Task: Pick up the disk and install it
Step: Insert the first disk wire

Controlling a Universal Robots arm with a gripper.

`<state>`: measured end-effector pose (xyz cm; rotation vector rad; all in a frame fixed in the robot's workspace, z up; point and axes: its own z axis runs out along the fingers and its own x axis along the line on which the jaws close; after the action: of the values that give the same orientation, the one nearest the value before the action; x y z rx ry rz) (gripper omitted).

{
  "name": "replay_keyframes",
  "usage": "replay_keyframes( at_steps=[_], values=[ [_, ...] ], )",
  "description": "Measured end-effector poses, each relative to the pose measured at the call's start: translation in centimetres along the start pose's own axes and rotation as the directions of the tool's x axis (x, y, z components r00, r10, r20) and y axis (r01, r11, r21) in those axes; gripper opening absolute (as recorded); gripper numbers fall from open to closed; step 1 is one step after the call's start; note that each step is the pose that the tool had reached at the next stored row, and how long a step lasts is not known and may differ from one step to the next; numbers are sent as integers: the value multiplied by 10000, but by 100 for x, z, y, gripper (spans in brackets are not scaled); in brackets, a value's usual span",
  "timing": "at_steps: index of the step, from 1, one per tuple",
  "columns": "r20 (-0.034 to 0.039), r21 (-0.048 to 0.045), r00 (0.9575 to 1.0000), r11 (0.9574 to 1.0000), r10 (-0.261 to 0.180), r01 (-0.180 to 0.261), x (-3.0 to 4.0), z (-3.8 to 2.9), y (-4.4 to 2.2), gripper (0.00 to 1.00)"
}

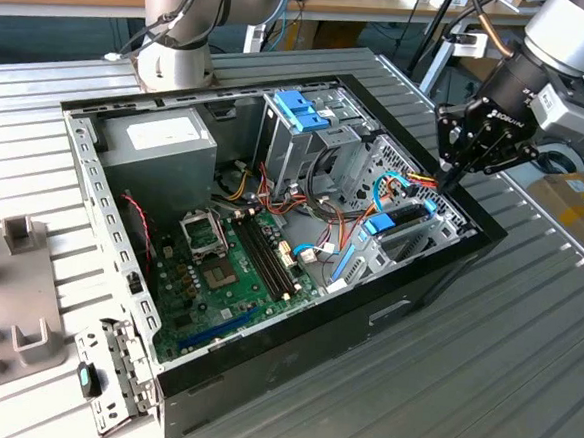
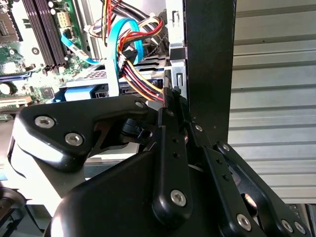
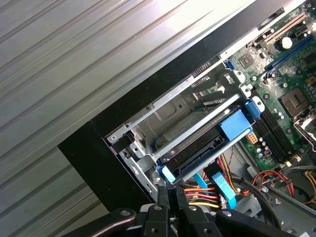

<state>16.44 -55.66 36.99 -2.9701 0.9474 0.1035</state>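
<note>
While the gripper (image 1: 453, 176) hangs over the open computer case (image 1: 385, 316), at the corner on the exterior view's right, its fingers (image 2: 170, 148) are pressed together with nothing between them. Just below it, the disk (image 3: 207, 143) with its blue frame sits in the metal bay (image 3: 173, 106) at that corner, near colored cables (image 1: 415, 183).

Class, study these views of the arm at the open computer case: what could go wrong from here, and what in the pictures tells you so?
1. The gripper hangs close to the loose coloured cables beside the disk; it might snag them.
2. The gripper sits near the black case wall, so a small drift could knock it.
3. The disk lies in its bay; a bump may unseat it.
</note>
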Motion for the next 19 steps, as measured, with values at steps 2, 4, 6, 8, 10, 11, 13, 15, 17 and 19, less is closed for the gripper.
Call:
replay_keyframes(
  at_steps=[2,4,6,8,10,11,13,15,17,19],
  values=[
    [0,0,10000,10000,0,0,-9,1,6,17],
    [0,0,10000,10000,-1,1,-19,2,13,17],
    [0,0,10000,10000,-1,1,-22,1,16,17],
    [0,1,10000,10000,0,0,-28,2,20,17],
    [0,0,10000,10000,-1,1,-31,3,22,17],
    [0,0,10000,10000,-1,1,-33,3,24,17],
    [0,0,10000,10000,0,0,-39,3,28,17],
    [0,0,10000,10000,0,0,-44,3,31,17],
    [0,0,10000,10000,0,0,-49,4,35,17],
    [0,0,10000,10000,0,0,-54,4,39,17]
  ],
)
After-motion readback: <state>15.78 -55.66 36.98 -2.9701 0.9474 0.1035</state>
